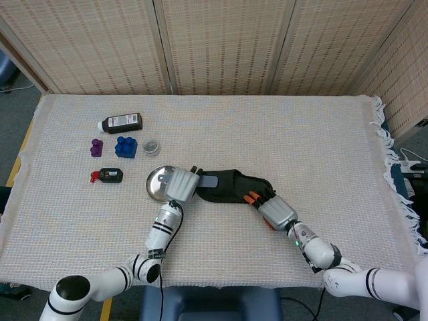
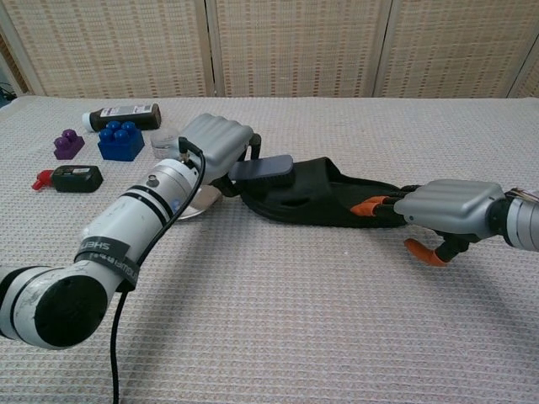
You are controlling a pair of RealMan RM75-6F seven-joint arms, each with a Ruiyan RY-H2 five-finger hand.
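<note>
My left hand (image 1: 182, 185) (image 2: 217, 143) grips a grey-blue brush (image 1: 208, 180) (image 2: 263, 167) by its handle. The brush head lies over the toe end of a black slipper (image 1: 231, 188) (image 2: 313, 200) at the table's middle. My right hand (image 1: 277, 212) (image 2: 446, 207) lies at the slipper's heel. Its orange-tipped fingers (image 2: 367, 204) are stretched flat onto the heel and its thumb hangs down on the near side, off the slipper. A round metal plate (image 1: 157, 180) (image 2: 192, 208) sits just left of the slipper, partly hidden by my left hand.
At the back left lie a dark bottle (image 1: 121, 122) (image 2: 123, 112), a purple block (image 1: 96, 147) (image 2: 66, 143), a blue block (image 1: 126, 146) (image 2: 121, 140), a small clear jar (image 1: 152, 145) and a small black bottle with a red cap (image 1: 107, 176) (image 2: 69, 178). Woven screens stand behind the table.
</note>
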